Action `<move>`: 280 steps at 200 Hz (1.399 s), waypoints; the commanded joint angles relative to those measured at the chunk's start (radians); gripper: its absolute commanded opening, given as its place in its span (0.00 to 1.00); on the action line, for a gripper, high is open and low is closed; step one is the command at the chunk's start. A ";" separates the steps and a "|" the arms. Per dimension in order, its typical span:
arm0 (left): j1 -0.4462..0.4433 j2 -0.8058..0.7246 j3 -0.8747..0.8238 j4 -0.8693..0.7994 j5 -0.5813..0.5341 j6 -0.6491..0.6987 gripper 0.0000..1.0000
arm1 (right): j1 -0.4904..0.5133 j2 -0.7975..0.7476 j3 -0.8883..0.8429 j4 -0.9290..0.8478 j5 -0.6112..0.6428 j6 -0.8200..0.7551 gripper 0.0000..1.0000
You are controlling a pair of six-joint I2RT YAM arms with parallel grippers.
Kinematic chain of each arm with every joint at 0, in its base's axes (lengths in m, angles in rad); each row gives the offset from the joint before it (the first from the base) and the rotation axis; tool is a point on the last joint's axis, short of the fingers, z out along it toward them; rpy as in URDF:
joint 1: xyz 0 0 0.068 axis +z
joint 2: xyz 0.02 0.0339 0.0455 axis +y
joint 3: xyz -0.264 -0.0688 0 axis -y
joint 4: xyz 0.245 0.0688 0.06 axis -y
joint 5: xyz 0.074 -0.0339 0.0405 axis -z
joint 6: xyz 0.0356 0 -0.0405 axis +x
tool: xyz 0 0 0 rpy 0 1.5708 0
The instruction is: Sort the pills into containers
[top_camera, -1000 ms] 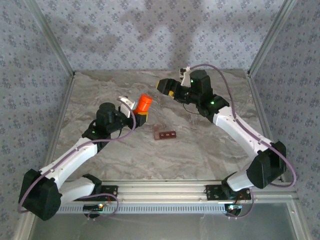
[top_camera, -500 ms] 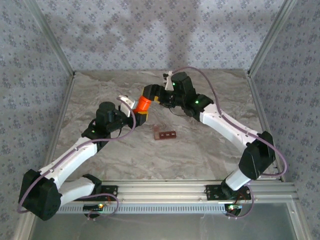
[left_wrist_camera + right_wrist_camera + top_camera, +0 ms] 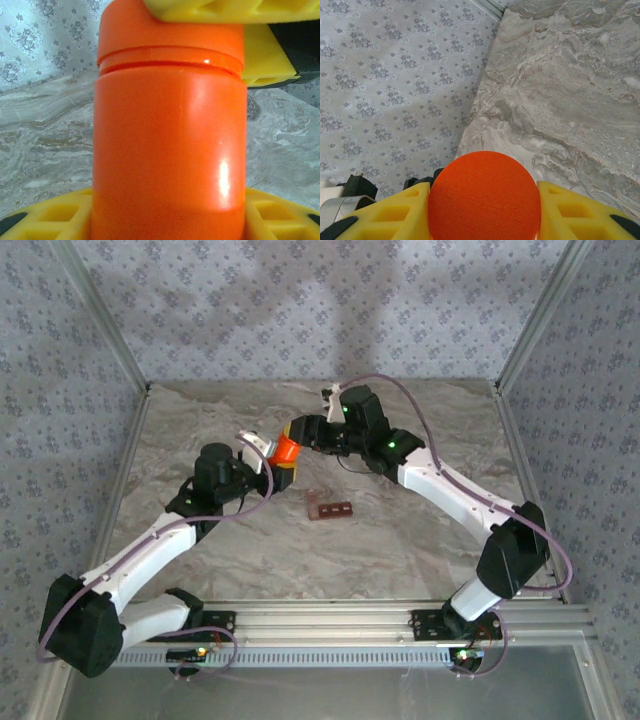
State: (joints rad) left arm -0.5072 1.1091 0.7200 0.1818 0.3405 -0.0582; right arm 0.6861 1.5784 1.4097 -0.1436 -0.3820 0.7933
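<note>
Our right claw (image 3: 302, 432) has just swung in and clamped the orange bottle (image 3: 288, 448) by its cap (image 3: 484, 192); our left claw (image 3: 272, 470) grips its body. Unscrewing seems next; the containers (image 3: 331, 508) wait just nearer.

No writing, label, brand, number or sign can be read anywhere. The smooth orange plastic cylindrical bottle (image 3: 167, 145) shows a plain wall and cap, marked only by glare. The small dark red-brown strip of four square compartments (image 3: 331, 508) on the grey marbled tabletop (image 3: 420, 540) shows small white marks, too small to read.
</note>
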 commanded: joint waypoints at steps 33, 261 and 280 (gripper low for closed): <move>0.007 -0.015 0.018 0.140 0.110 -0.111 0.00 | -0.111 -0.048 -0.160 0.392 -0.391 -0.274 0.41; 0.004 0.005 0.069 -0.039 0.041 0.002 0.00 | -0.172 -0.097 -0.044 -0.039 0.005 0.019 0.84; -0.001 0.012 0.070 -0.037 0.037 0.008 0.00 | -0.162 -0.080 -0.022 -0.050 0.028 0.018 0.84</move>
State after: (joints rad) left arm -0.5041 1.1179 0.7441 0.1276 0.3763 -0.0746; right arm 0.5095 1.4700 1.3281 -0.1555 -0.4026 0.7979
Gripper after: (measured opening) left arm 0.529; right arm 0.835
